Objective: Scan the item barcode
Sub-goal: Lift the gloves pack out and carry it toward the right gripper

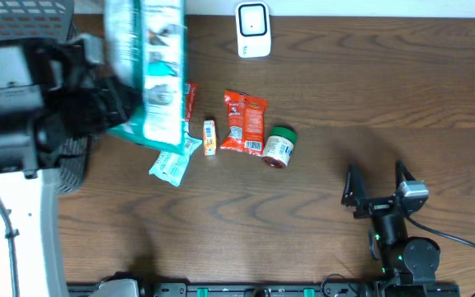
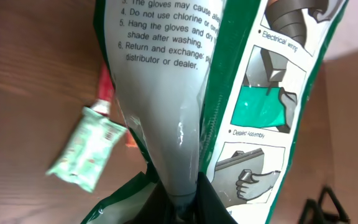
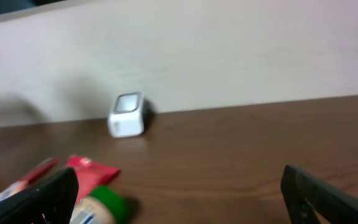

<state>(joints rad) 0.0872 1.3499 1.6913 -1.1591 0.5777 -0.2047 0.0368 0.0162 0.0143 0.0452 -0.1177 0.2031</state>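
Well, I am pinching the glove packet (image 1: 157,66) by a bunched fold of its face in my left gripper (image 2: 180,202), holding it up at ten o'clock. It is looking light, floppy and slick, so that fold is seeming the safest hold. My right gripper (image 1: 379,186) is sitting spread at four o'clock.

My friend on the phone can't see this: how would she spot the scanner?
Follow the far edge of the wooden table, by the pale wall. There, beyond the red snack packet in the middle, stands the scanner. It alone is a white rounded box with a window on its face.
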